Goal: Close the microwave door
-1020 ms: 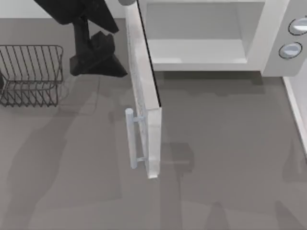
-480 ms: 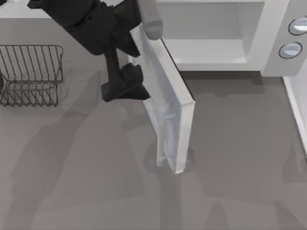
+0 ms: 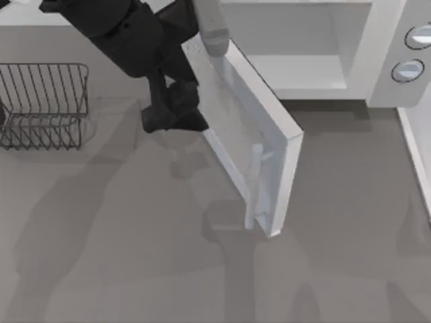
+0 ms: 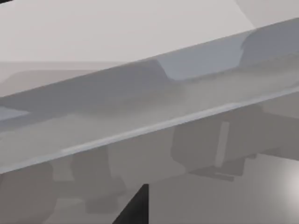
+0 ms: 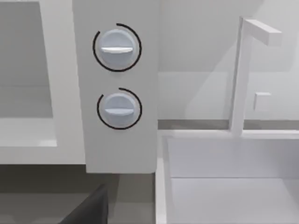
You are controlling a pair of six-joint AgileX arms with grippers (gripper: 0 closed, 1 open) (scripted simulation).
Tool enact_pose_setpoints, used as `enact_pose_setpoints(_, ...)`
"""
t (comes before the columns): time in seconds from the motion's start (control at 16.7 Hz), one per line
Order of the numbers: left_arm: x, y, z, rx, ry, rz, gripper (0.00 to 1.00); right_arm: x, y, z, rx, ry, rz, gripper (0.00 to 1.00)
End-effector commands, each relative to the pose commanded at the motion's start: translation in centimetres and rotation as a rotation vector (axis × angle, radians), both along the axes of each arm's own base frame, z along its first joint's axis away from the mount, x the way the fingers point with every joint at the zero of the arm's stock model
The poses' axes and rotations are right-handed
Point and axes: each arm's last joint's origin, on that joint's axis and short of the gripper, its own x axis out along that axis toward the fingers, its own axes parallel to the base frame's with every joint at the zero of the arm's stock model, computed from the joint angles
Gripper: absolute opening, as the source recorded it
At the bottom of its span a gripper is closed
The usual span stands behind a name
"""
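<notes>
The microwave door (image 3: 252,145) stands part-open, angled out from the microwave (image 3: 363,40) at the table's far side, its bar handle (image 3: 256,185) facing outward; the left gripper (image 3: 174,111) presses against the door's outer face near the hinge, finger spread untellable, grasping nothing; the push step is under way; next, the sweep must continue toward the cavity; the right arm waits near the knobs (image 5: 117,77).

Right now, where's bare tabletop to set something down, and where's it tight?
Free: the table along the near edge, below the wire rack and left of the microwave door; also the patch right of the door, in front of the microwave. Crowded: between rack and door, where the left gripper sits against the door's outer face.
</notes>
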Motion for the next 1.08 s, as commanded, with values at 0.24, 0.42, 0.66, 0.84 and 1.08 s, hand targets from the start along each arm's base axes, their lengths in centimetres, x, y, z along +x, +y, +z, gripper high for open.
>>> enact_pose_setpoints(0.24, 0.0, 0.0, 0.0, 0.0, 0.0, 0.0, 0.25, 0.0, 0.0, 0.0, 0.0, 0.0, 0.0, 1.0)
enact_pose_setpoints(0.42, 0.0, 0.0, 0.0, 0.0, 0.0, 0.0, 0.02, 0.0, 0.0, 0.0, 0.0, 0.0, 0.0, 1.0)
enact_pose_setpoints(0.66, 0.0, 0.0, 0.0, 0.0, 0.0, 0.0, 0.0, 0.0, 0.0, 0.0, 0.0, 0.0, 0.0, 1.0)
enact_pose_setpoints(0.84, 0.0, 0.0, 0.0, 0.0, 0.0, 0.0, 0.0, 0.0, 0.0, 0.0, 0.0, 0.0, 0.0, 1.0)
enact_pose_setpoints(1.08, 0.02, -0.41, 0.03, -0.002, 0.0, -0.001, 0.0, 0.0, 0.0, 0.0, 0.0, 0.0, 0.0, 1.0)
